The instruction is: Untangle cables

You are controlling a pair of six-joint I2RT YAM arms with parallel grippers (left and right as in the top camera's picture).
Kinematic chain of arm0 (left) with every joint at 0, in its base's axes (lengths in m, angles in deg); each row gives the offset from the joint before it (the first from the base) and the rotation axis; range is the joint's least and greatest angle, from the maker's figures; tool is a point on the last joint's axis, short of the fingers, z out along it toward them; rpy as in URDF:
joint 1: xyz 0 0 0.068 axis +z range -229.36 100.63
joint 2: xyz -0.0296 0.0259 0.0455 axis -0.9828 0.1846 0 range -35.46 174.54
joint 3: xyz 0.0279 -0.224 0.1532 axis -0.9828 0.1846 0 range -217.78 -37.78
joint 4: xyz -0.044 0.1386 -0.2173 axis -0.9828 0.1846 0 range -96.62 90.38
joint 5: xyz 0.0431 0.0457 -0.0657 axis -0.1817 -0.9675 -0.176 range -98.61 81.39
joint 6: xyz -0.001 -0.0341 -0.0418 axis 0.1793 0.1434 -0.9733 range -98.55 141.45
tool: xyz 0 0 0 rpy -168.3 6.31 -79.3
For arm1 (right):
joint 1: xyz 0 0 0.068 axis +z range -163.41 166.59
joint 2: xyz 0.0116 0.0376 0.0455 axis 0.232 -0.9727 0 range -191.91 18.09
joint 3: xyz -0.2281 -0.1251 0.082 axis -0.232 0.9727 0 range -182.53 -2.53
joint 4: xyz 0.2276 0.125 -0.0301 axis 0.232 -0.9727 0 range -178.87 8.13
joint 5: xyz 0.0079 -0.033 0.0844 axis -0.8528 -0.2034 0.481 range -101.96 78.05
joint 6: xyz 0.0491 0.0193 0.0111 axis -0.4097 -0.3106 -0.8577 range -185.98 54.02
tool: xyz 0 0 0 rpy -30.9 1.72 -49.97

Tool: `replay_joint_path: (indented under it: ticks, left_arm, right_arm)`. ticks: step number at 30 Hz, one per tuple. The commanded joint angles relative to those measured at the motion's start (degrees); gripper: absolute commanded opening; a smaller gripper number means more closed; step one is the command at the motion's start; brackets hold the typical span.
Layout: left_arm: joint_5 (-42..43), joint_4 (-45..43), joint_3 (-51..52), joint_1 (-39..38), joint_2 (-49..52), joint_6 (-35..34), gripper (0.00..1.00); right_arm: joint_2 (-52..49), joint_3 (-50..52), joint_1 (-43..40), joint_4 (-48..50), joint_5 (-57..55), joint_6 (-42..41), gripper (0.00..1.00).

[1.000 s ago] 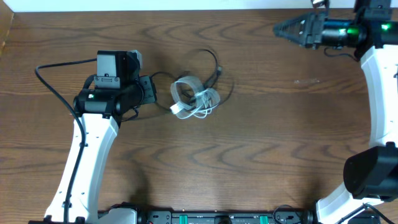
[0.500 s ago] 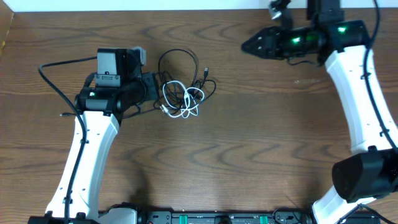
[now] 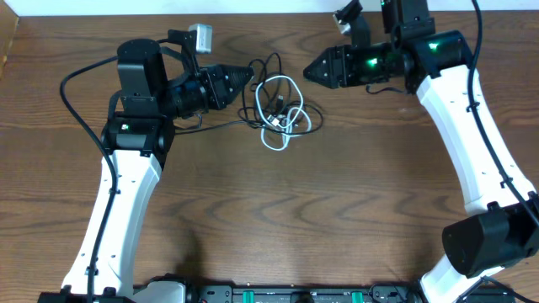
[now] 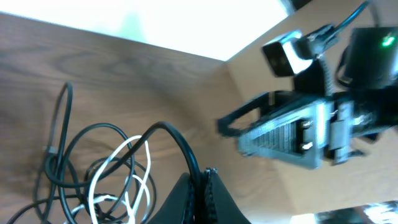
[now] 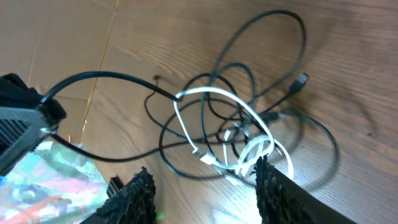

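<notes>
The cables lie in one tangle (image 3: 280,108) at the back middle of the wooden table: several thin black loops (image 5: 233,74) wound with one white cable (image 3: 295,128). My left gripper (image 3: 250,77) is shut on a black cable (image 4: 177,140) just left of the tangle. That strand rises from between its fingertips (image 4: 203,173). My right gripper (image 3: 306,71) hovers open just right of the tangle, pointing at it. In its wrist view the white cable (image 5: 214,93) sits ahead of its spread jaws (image 5: 204,177), with nothing between them.
The table's back edge (image 3: 253,14) runs close behind the tangle and both grippers. The left arm's own thick black wire (image 3: 76,77) loops out at the far left. Bare wood (image 3: 295,219) fills the front half of the table.
My left gripper has swung toward the back right with the black cable, dragging the tangle that way. My right arm has moved left to the tangle and its jaws have opened.
</notes>
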Motion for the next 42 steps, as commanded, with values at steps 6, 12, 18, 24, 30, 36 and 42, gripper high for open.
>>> replay_joint_path:
  ticks: [6,12,18,24,30,36,42]
  left_arm:
    - [4.07,-11.58,-1.2,0.31,-0.15,-27.1,0.08]
    - [4.07,-16.04,-1.2,0.31,-0.15,-33.44,0.08]
    - [4.09,-16.04,-1.2,0.31,-0.15,-38.95,0.07]
    - [5.03,-16.13,-1.2,0.31,-0.15,-43.63,0.08]
    - [7.08,-20.09,-1.2,0.31,-0.17,-47.95,0.08]
    - [7.04,-23.71,-1.2,0.31,-0.15,-50.21,0.08]
    - [6.75,-23.76,-1.2,0.31,-0.15,-51.52,0.08]
  right_arm:
    - [1.18,-0.37,5.64,0.42,-4.81,1.73,0.51]
    - [1.05,-0.37,9.18,1.51,-5.92,2.75,0.46]
    - [-0.33,-0.37,13.11,5.16,-9.57,2.67,0.45]
    - [-1.68,-0.37,14.91,9.05,-12.72,2.51,0.42]
    - [-3.61,-0.35,15.45,10.12,-12.81,1.95,0.38]
    - [-5.77,-0.35,16.55,11.34,-12.39,0.52,0.33]
    - [-5.84,-0.35,17.84,13.75,-13.66,-0.22,0.28]
